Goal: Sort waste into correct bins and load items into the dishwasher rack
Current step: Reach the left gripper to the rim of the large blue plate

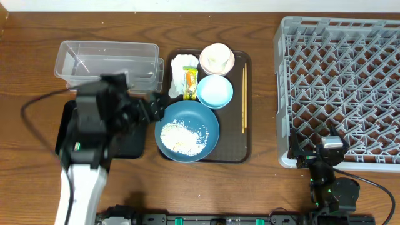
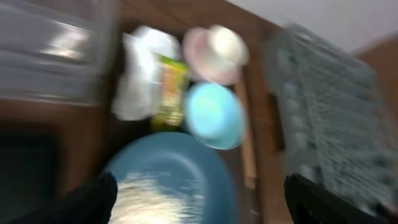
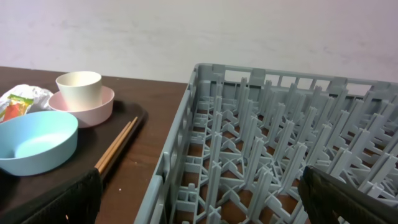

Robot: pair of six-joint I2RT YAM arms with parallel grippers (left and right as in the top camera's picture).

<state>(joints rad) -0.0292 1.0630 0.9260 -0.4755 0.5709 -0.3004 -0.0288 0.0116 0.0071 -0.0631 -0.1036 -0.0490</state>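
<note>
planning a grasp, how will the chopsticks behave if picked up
The chopsticks look thin and stiff, probably light. Lying flat, side by side on the brown tray, they may roll or split apart, and a pinch might catch only one.

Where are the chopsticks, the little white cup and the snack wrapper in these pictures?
chopsticks (image 1: 244, 97), overhead view, middle of the pair's length.
white cup (image 3: 79, 90), right wrist view, on its outer side wall.
snack wrapper (image 1: 190, 84), overhead view, centre of its yellow-green face.
</note>
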